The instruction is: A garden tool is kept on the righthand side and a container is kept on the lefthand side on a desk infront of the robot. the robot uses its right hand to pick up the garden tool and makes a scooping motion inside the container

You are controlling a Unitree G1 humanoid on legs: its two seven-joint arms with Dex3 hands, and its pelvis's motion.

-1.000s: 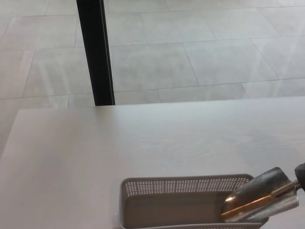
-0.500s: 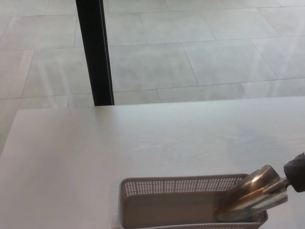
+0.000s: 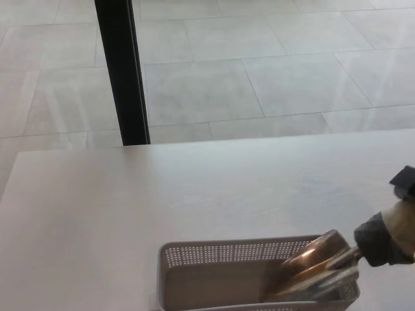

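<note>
While lower than a second ago, now dipping well inside the container.
Since then, blade of the garden tool slid left and down across the right end of the perforated tub on the surface, so likely mid-scoop. Right robot hand further into view at right edge, angled down-left, seemingly wrapped round the handle; fingers too cropped to confirm. Left robot hand unseen.

Black right hand, mostly out of frame
</note>
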